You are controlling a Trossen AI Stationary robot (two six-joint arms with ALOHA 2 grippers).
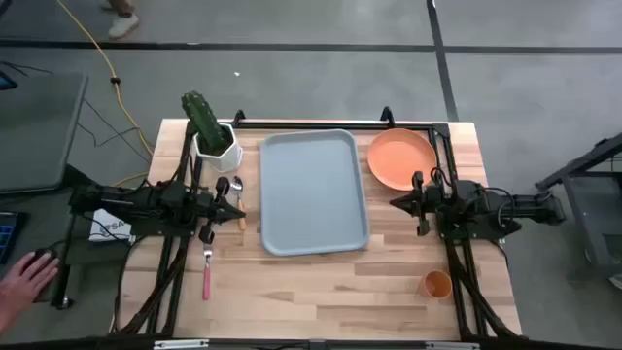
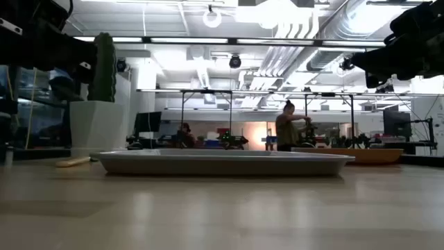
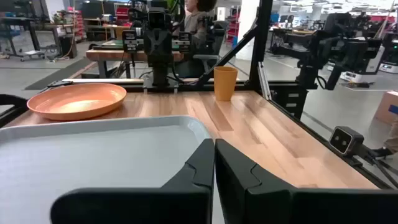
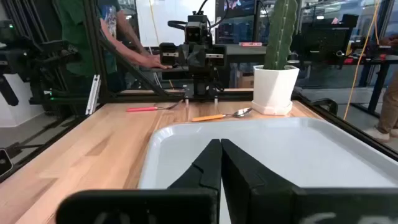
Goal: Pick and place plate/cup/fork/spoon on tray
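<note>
High view: tray (image 1: pixel 313 192) between both fingers.

Matt plastic tray (image 1: pixel 313 192) on smooth, lightly glossy wooden table (image 1: pixel 321 282).

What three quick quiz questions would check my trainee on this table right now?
1. True or false: the tray holds no tableware.
2. Which lies nearer the pot: A) the fork, B) the spoon?
3. Fill in: the cup stands on the ___ tool's side.

Both tools, left and right, hang shut at the tray's edges.

Key: 1 true; 2 B; 3 right.
</note>
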